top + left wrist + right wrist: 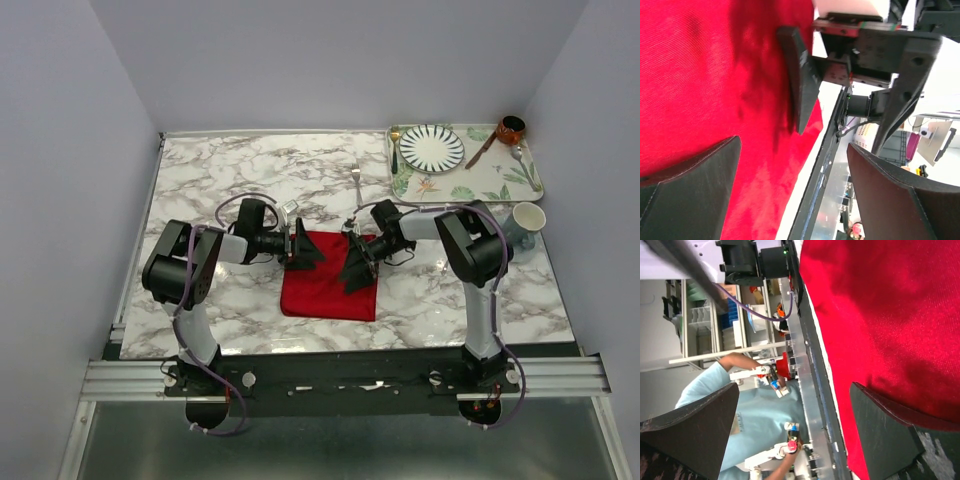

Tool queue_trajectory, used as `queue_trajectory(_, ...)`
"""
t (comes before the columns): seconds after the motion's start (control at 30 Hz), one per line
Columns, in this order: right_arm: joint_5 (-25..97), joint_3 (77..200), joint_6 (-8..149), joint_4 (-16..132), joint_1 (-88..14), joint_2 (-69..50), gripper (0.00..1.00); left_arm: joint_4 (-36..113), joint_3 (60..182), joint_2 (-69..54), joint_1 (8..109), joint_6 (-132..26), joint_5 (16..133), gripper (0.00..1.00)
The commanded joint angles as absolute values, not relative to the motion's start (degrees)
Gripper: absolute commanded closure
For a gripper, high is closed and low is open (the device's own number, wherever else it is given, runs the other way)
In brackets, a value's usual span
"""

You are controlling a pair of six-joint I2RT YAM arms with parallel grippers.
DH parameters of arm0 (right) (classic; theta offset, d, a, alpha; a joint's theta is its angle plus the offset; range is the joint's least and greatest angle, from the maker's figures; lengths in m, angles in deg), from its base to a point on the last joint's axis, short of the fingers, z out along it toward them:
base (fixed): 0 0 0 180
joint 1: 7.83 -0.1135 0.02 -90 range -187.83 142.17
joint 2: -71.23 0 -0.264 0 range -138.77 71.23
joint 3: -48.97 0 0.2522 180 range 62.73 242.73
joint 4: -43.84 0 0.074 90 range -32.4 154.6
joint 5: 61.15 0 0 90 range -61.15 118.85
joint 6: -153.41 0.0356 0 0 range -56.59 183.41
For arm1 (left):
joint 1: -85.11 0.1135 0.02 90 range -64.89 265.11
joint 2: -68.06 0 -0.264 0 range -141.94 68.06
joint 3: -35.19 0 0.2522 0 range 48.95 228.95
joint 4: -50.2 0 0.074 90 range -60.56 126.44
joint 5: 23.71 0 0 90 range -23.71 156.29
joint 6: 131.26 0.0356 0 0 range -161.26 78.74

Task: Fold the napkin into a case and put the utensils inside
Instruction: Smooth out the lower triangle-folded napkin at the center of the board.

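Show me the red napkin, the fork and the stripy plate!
napkin (328,285): top view, middle of the red cloth.
fork (357,186): top view, on its thin handle.
plate (432,148): top view, on its bare middle.

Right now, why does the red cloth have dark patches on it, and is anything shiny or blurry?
Top external view: sharp, with a pale sheen on the marble table right of the napkin. Left wrist view: the dark patches are shadows lying on the cloth, and the far right is washed out white. Right wrist view: the cloth is shaded in patches higher up and lower down, brighter between, and the room behind looks slightly soft.
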State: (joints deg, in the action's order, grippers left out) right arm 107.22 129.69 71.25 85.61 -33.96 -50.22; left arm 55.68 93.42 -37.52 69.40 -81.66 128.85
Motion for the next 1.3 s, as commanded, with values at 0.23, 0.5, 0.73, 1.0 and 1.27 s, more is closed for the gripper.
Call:
queue_trajectory(0.23,107.8,133.2,46.8,103.4,-31.6,-56.0,0.00,56.3,90.7,-40.0,72.5,-80.5,129.0,0.10)
queue_trajectory(0.5,100.9,137.2,52.5,106.5,-30.3,-41.5,0.08,46.3,94.9,-30.7,71.2,-71.3,130.8,0.20)
queue_trajectory(0.73,82.6,140.8,63.0,103.5,-22.6,-38.8,0.32,26.5,100.5,-24.2,71.1,-53.4,118.9,0.35)
queue_trajectory(1.0,68.7,146.3,67.6,100.5,-19.1,-43.8,0.34,22.6,99.8,-21.9,70.3,-47.5,112.5,0.39)
queue_trajectory(1.27,68.7,153.7,68.9,100.5,-19.2,-51.9,0.34,18.5,101.7,-25.7,67.0,-42.6,109.0,0.39)
